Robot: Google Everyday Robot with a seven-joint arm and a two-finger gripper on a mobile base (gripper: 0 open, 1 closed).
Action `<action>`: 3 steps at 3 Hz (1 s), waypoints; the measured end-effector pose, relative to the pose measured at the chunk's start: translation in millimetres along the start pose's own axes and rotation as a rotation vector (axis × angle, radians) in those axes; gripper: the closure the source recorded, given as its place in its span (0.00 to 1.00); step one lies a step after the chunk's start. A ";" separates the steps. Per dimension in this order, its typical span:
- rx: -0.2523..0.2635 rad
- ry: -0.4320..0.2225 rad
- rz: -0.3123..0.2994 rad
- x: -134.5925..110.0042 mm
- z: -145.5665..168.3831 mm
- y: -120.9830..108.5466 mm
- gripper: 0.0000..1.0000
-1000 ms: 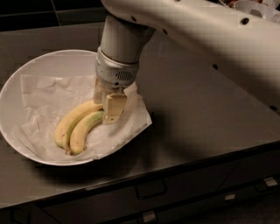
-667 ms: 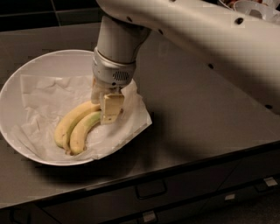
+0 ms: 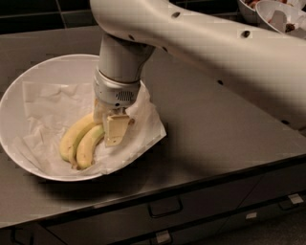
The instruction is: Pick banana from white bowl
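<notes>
**Gripper down on the banana tops inside the white bowl**

The banana [image 3: 88,148] I'm after lies in the white bowl [image 3: 12,115], on the right-hand side of the bowl's floor. It is the slimmer fruit, curved, with a greenish tinge where it narrows toward the top. Its lower end points toward the near rim and its upper end runs up under my tool. A second banana [image 3: 71,139], fuller and plain yellow, lies along its left side, touching it for most of its length. Both rest on a crumpled paper sheet [image 3: 52,103] that lines the bowl. One corner of the sheet hangs out over the rim on the right.

The gripper [image 3: 111,130] is low in the bowl, pointing down at a slight tilt, right at the upper ends of the two bananas. Its pale tip covers the neck of the slimmer one. From this angle I cannot tell whether it is spread, pressed together, or pinching the fruit.

Above it, the grey wrist rises to the white arm [image 3: 215,43], which sweeps across the top of the view toward the right.

The bowl sits on the left part of a dark counter [image 3: 215,129]. Drawers [image 3: 165,208] with metal handles run along the front below. In the far right corner I can see the edges of small bowls [image 3: 282,14], well apart from the work.
</notes>
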State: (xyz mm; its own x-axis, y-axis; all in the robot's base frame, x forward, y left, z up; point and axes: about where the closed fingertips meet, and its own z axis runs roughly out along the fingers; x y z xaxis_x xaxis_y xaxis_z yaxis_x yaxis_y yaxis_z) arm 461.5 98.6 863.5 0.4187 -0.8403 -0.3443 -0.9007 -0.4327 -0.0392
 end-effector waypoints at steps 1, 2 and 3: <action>-0.001 0.000 -0.009 0.6 3.9 -2.4 0.47; -0.002 0.001 -0.014 0.1 3.0 -3.8 0.46; -0.007 0.002 -0.022 -0.6 3.8 -5.1 0.47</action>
State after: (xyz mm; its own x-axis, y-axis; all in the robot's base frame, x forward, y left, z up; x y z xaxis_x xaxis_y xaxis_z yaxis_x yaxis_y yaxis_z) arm 465.4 102.6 860.4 0.4383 -0.8314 -0.3415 -0.8906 -0.4531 -0.0401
